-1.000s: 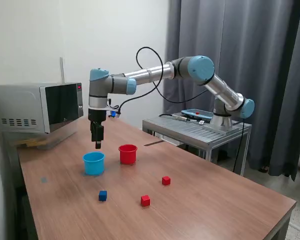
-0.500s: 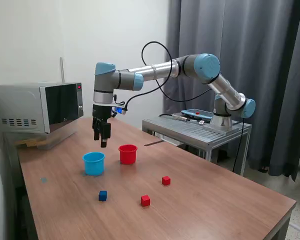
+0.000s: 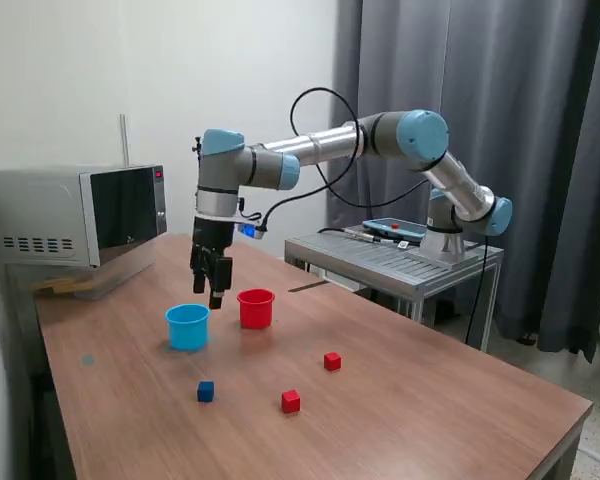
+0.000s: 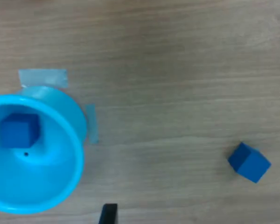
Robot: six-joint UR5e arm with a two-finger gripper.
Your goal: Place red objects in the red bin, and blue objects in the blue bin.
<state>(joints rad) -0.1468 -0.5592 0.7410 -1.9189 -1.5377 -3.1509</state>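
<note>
My gripper [image 3: 217, 298] hangs open and empty above the table, between the blue bin [image 3: 188, 326] and the red bin [image 3: 256, 308]. In the wrist view the blue bin [image 4: 80, 149] holds one blue cube [image 4: 19, 130]. A second blue cube [image 4: 249, 161] lies on the wood apart from it, in front of the blue bin in the exterior view [image 3: 206, 391]. Two red cubes [image 3: 332, 361] [image 3: 291, 401] sit on the table nearer the front. Only the tips of my fingers [image 4: 108, 213] show in the wrist view. I cannot see inside the red bin.
A microwave [image 3: 75, 215] stands at the table's back on the exterior view's left. A metal stand [image 3: 400, 262] carrying the arm's base and a tablet sits behind the table. Pale tape patches [image 4: 43, 77] lie beside the blue bin.
The arm has swung toward the exterior view's right, carrying the gripper from above the blue bin's far side to the gap between the two bins. The cubes and bins have not moved.
</note>
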